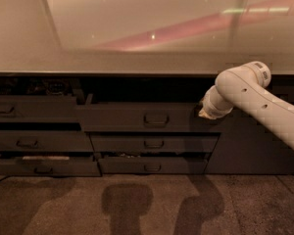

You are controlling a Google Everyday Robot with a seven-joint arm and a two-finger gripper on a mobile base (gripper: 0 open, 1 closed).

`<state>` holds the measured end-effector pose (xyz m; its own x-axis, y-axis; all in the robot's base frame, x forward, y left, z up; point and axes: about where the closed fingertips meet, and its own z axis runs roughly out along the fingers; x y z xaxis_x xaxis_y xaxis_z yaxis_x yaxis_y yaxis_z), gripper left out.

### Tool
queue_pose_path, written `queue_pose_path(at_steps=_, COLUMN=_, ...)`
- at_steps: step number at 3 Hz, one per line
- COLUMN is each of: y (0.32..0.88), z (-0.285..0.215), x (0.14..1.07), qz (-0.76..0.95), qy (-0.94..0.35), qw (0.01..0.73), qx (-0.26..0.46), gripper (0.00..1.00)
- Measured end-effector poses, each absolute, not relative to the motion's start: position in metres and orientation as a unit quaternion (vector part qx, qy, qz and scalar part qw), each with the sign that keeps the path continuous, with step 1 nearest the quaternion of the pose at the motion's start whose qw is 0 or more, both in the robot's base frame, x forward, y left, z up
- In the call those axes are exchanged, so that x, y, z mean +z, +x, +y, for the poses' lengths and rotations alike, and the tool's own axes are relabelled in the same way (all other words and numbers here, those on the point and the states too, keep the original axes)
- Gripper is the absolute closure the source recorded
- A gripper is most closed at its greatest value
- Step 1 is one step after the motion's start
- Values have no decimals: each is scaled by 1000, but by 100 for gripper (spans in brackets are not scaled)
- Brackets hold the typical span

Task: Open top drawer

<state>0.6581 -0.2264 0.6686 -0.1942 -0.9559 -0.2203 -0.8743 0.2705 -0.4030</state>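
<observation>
The top drawer (122, 118) is the widest dark grey front in the middle bank, with a small loop handle (156, 119) at its centre. It stands pulled out from the cabinet, and a dark gap shows above it under the counter edge. My gripper (205, 112), at the tip of the white arm (264, 109), sits at the drawer front's right end, by its upper corner. The arm comes in from the right.
A pale counter top (137, 62) runs above the drawers. The left bank's top drawer (32, 109) and its bottom drawer (44, 165) also stand out. Two lower fronts (154, 144) sit below the top drawer. Brown carpet (137, 204) lies in front.
</observation>
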Motion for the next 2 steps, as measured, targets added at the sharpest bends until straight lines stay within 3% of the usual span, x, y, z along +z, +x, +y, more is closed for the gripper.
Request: queue_pose_path(at_steps=2, y=652, z=-227, x=665, qz=766, qy=-600, qw=213, qx=-94, gripper=100)
